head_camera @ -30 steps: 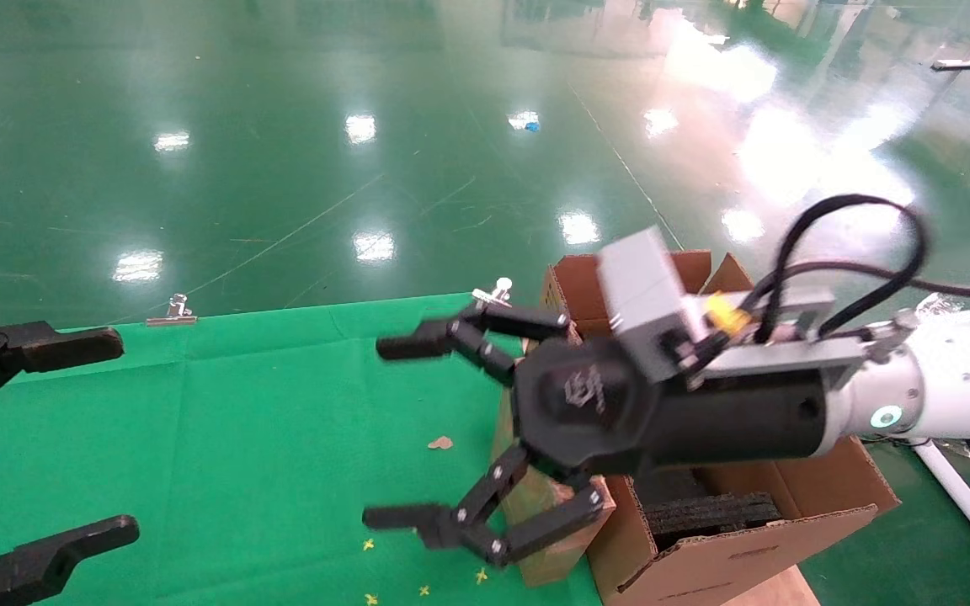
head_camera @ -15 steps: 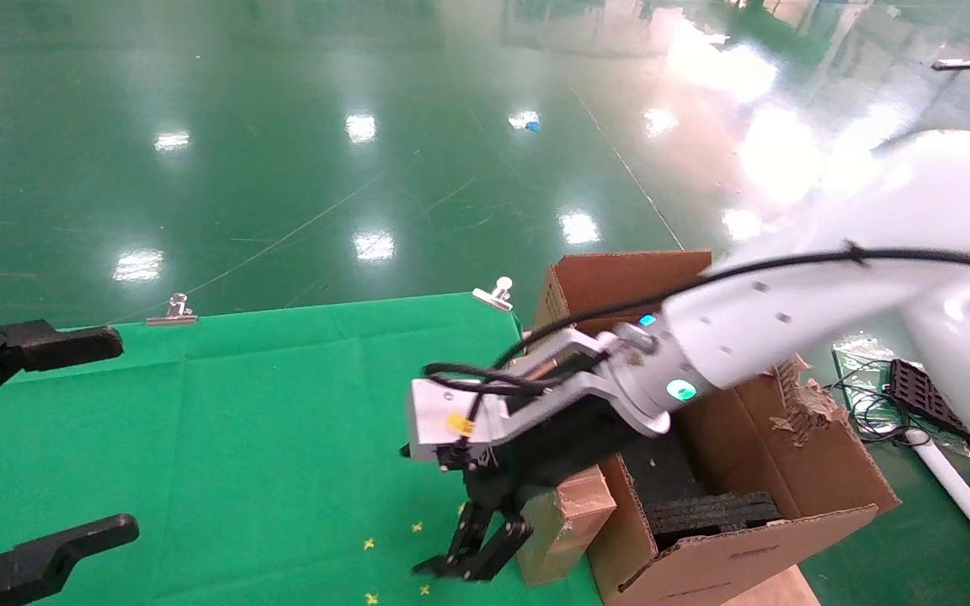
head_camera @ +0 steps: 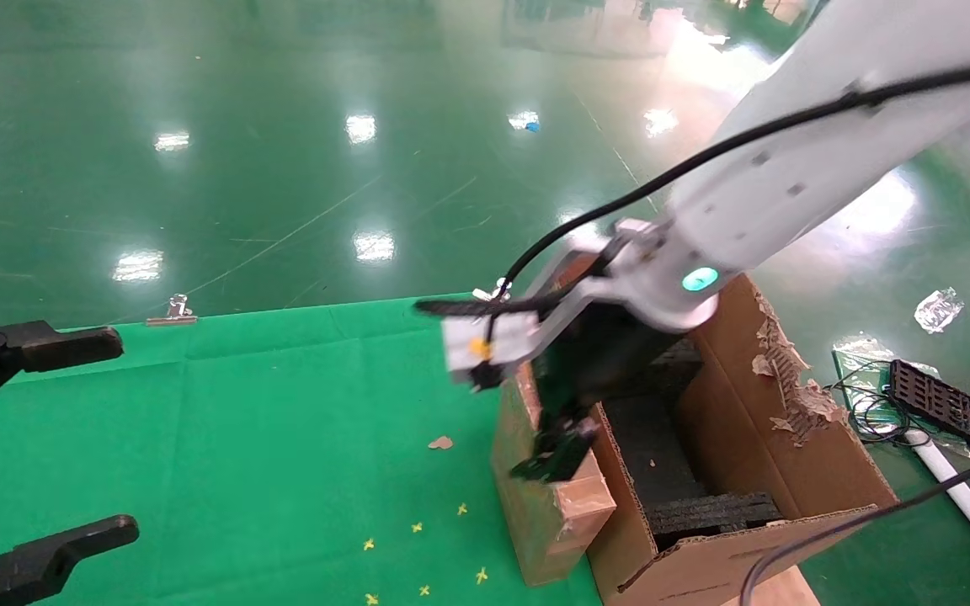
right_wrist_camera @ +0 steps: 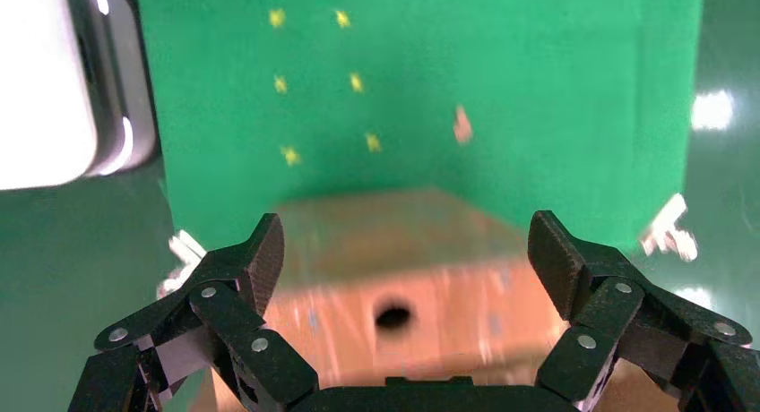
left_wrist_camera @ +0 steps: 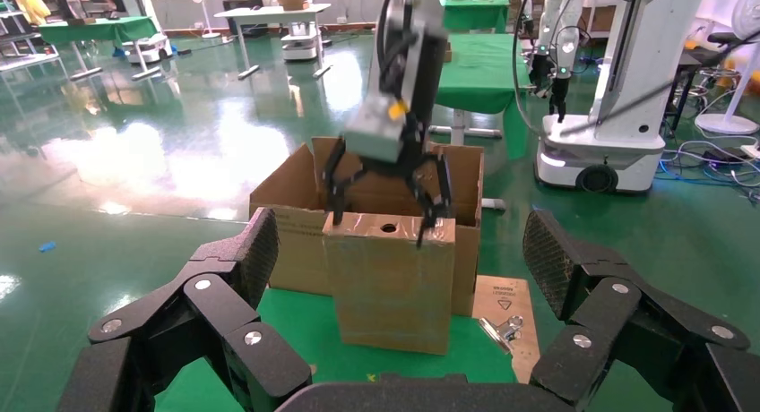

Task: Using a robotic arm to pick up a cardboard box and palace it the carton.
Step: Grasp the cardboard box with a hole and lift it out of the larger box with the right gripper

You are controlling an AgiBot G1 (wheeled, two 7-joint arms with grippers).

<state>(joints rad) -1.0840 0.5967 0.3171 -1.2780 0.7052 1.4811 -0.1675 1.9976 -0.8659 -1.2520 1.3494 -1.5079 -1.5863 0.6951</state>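
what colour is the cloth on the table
Bright green, dotted with a few small yellow marks; clearest in the head view.

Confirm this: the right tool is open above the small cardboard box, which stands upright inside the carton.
Not quite. The cardboard box stands upright on the green cloth, outside the carton and against its side, as the head view shows. The rest holds: the right tool is open above the box.

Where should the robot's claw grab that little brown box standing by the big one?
Probably at its top end, from above. The cardboard box stands upright on the green cloth beside the carton, its holed top face up. The right gripper is open right over it, one finger for each side.
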